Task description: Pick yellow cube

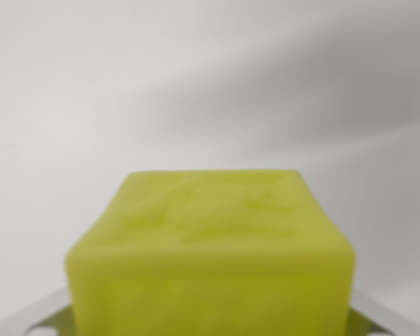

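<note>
I see the yellow cube [210,259] filling the lower centre of the wrist view, squarely between the metal fingers [28,320] of my end effector [210,325], which looks pinched on it.

yellow cube [210,259]: matt, waxy, embossed top | end effector [210,325]: possibly brushed metal, blurred

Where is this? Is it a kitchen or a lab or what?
Hard to say, but probably a plain lab tabletop set up for robot tests. All that shows is a yellow cube very close up, a bare white surface behind it, and bits of grey metal at the bottom corners.
</note>
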### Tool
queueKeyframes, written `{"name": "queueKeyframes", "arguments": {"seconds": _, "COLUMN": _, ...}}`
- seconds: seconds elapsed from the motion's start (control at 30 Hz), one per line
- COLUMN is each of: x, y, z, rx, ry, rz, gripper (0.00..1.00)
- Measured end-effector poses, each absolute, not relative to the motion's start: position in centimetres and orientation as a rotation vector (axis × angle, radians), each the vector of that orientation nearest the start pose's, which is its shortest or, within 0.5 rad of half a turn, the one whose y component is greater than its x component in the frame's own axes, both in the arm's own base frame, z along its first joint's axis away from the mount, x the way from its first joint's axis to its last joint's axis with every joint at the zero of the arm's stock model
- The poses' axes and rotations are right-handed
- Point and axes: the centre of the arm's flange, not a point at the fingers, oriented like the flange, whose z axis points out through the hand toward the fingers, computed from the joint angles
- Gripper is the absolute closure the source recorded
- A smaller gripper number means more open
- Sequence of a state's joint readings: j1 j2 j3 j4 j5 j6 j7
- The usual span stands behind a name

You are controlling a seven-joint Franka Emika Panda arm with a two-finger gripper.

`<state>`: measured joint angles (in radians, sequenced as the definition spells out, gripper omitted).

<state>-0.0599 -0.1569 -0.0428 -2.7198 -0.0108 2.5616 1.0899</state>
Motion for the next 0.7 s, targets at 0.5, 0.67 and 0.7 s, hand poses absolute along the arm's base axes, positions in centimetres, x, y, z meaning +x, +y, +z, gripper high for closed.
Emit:
{"name": "queueKeyframes", "arguments": {"seconds": 0.5, "x": 39.7, "y": -4.0, "z": 29.9, "rx": -2.608, "ry": 1.752, "rz": 0.003, "gripper": 1.00}}
{"name": "queueKeyframes", "arguments": {"seconds": 0.67, "x": 39.7, "y": -4.0, "z": 30.8, "rx": -2.608, "ry": 1.752, "rz": 0.003, "gripper": 1.00}}
{"name": "queueKeyframes", "arguments": {"seconds": 0.7, "x": 39.7, "y": -4.0, "z": 30.9, "rx": -2.608, "ry": 1.752, "rz": 0.003, "gripper": 1.00}}
